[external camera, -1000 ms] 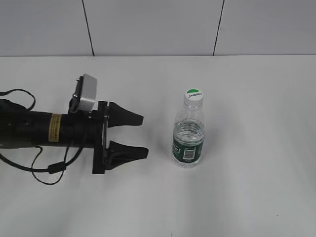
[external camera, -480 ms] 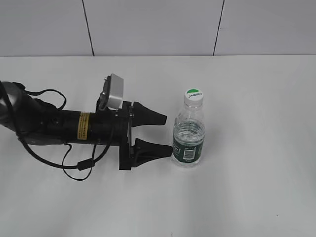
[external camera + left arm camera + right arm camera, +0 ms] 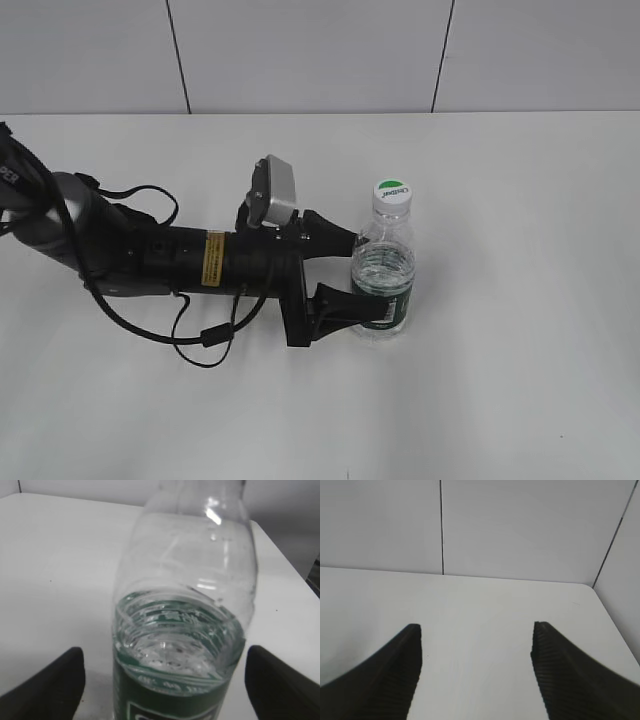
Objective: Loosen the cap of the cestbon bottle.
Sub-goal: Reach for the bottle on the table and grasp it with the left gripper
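On the white table (image 3: 520, 380), the cestbon bottle (image 3: 382, 275) is stood upright near the middle, framed by the left gripper (image 3: 365, 278) spread wide around it. Its cap (image 3: 393, 193) carries tiny unreadable lettering. The right gripper (image 3: 476, 652) is parted wide over bare table.

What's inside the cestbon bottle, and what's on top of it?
The cestbon bottle holds clear water up to about its label band, empty above. The cap sits on top. The left gripper straddles the body, hiding part of the lower side.
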Controlling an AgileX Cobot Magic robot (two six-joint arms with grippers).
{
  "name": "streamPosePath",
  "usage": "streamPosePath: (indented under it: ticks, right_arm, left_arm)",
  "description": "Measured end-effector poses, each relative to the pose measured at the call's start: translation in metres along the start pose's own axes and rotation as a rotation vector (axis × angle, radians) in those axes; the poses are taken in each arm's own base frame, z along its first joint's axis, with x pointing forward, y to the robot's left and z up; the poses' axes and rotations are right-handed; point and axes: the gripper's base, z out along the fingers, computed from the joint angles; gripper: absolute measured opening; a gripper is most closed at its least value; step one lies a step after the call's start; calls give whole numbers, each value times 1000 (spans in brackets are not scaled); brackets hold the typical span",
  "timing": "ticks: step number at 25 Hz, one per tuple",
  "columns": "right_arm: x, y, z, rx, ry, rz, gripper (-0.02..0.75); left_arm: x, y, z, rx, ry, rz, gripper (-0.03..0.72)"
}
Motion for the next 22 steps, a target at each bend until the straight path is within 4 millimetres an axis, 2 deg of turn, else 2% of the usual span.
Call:
streamPosePath:
  ticks: [7, 13, 19, 22]
  right_arm:
    - [0, 0, 0, 0, 0, 10, 525]
    - [0, 0, 0, 0, 0, 17, 525]
    - [-1, 0, 2, 0, -5, 18, 525]
    - [-9, -1, 8, -2, 24, 18, 525]
  left_arm:
    - [7, 0, 15, 14, 5, -3, 589]
    - [6, 0, 17, 11, 11, 2, 578]
    - [6, 0, 17, 10, 14, 3, 461]
    - [6, 0, 17, 11, 15, 3, 424]
